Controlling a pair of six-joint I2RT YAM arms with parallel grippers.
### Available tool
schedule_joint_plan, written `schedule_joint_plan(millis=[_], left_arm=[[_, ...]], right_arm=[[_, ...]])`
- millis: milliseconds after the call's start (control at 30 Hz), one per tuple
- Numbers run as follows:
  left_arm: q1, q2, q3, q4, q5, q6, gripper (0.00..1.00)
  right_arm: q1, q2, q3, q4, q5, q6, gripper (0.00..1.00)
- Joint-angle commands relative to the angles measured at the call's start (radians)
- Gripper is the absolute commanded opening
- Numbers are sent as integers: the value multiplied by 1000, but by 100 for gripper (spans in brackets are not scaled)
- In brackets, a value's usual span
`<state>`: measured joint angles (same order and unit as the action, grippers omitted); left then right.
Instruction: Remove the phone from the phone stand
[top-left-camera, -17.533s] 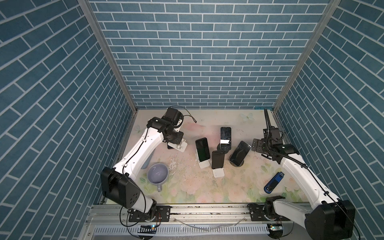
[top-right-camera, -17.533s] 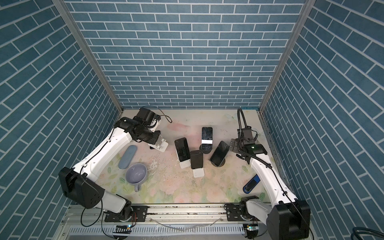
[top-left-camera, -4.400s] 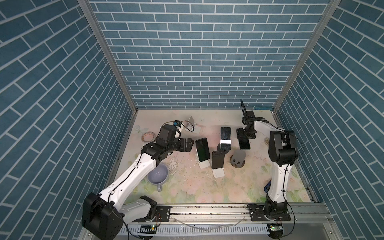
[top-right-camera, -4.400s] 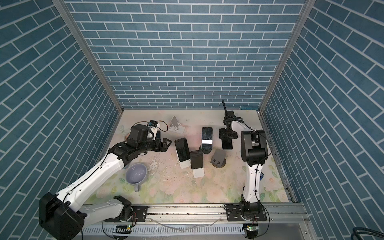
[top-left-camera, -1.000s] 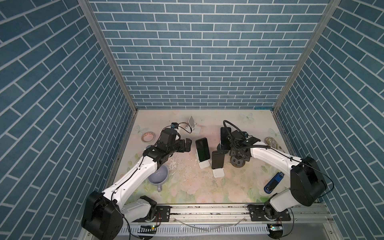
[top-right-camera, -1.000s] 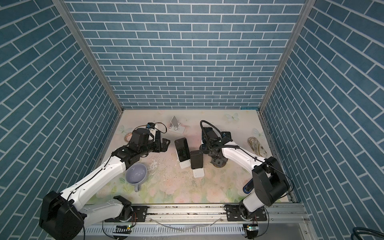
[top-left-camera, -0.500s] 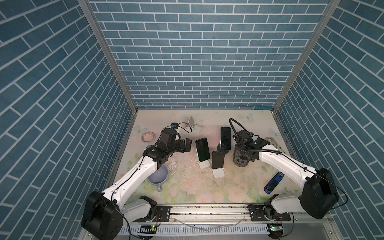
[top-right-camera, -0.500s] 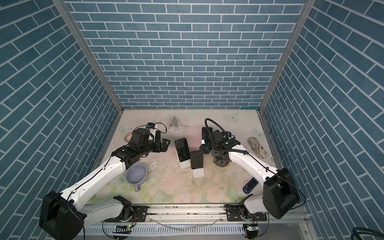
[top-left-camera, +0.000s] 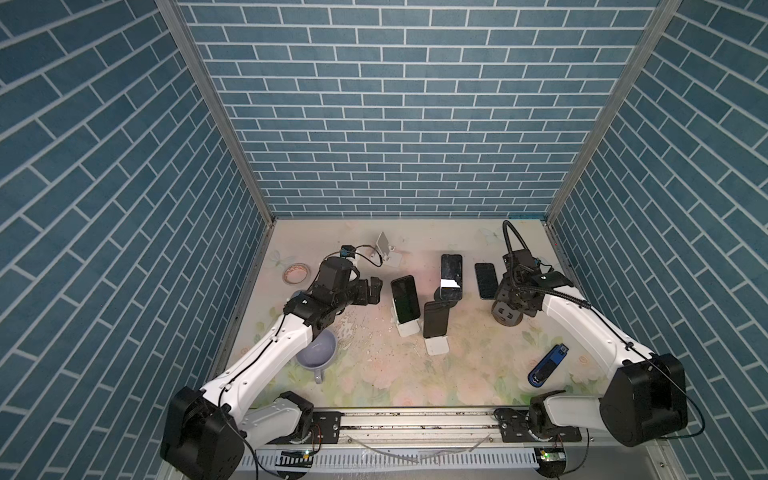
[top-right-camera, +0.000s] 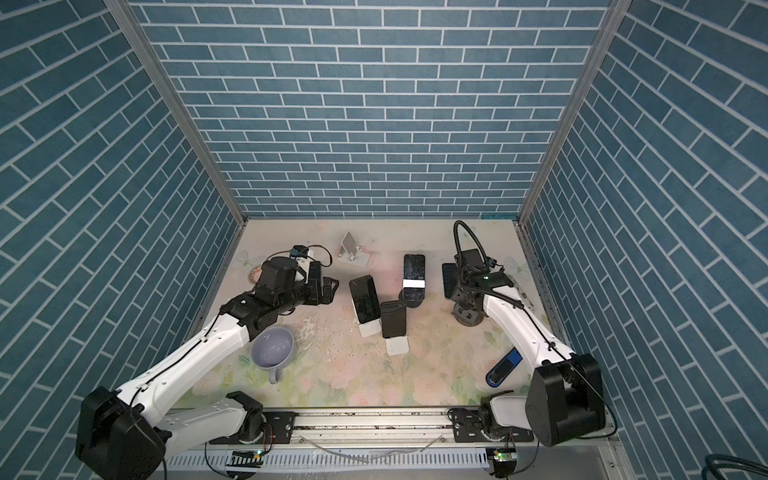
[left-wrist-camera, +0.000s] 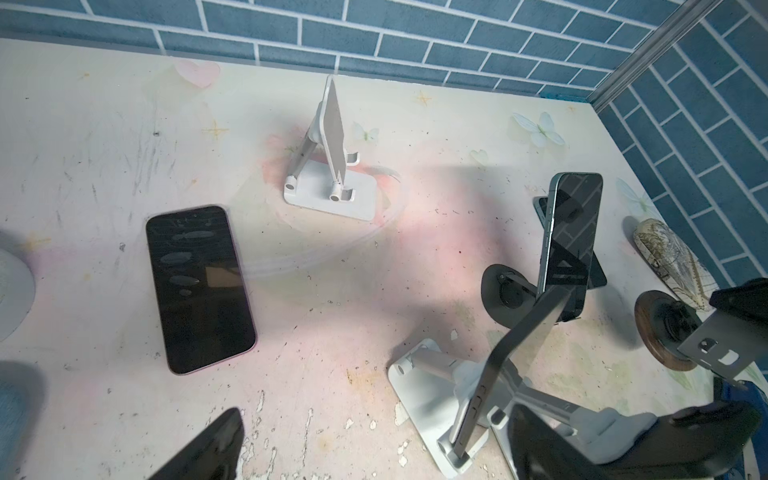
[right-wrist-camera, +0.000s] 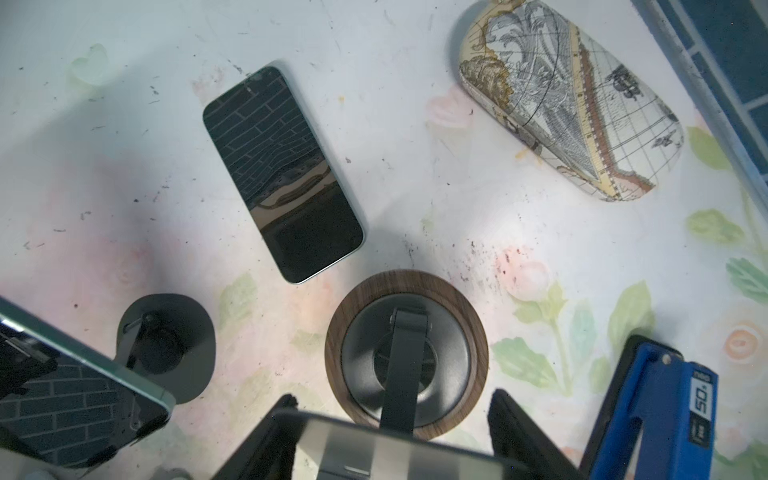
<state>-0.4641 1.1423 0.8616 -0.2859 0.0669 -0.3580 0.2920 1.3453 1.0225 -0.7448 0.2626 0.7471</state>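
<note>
I count five black-screened slab phones (top-left-camera: 404, 296) (top-left-camera: 451, 274) (top-left-camera: 436, 319) (top-left-camera: 485, 280) (left-wrist-camera: 199, 286), three white folding plastic stands (top-left-camera: 386, 248) (top-left-camera: 408, 329) (top-left-camera: 437, 345), one black disc-based stand (right-wrist-camera: 166, 345), one walnut-rimmed disc stand (right-wrist-camera: 449, 361), one lavender ceramic mug (top-left-camera: 318, 353), one blue stapler (top-left-camera: 547, 365), one map-printed glasses case (right-wrist-camera: 569, 112), one tape ring (top-left-camera: 296, 273).

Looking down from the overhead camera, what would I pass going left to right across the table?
Lilac ceramic mug → upright black phone on a white plastic stand → flat black phone lying face up → blue stapler. Overlapping items left out.

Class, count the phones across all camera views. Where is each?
5. Three sit propped upright mid-table: left phone, front phone, back phone. The fourth phone lies flat behind the wooden-base stand. The fifth phone lies flat near the left arm, seen in its wrist view.
</note>
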Motion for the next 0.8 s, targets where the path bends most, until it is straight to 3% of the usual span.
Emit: schedule_joint_plan(millis=[0,467,767], left_arm=[[3,-26,25,-36,-28,9,100],[3,-51,27,-83,-73,0,100],[3,-37,28,-70,-66,-7,100]], right_arm=[[-41,44,88,37,-22,-72,52],[-221,168,133,129,-85,-150,52],[-273,197,110,166,-92,-155,53]])
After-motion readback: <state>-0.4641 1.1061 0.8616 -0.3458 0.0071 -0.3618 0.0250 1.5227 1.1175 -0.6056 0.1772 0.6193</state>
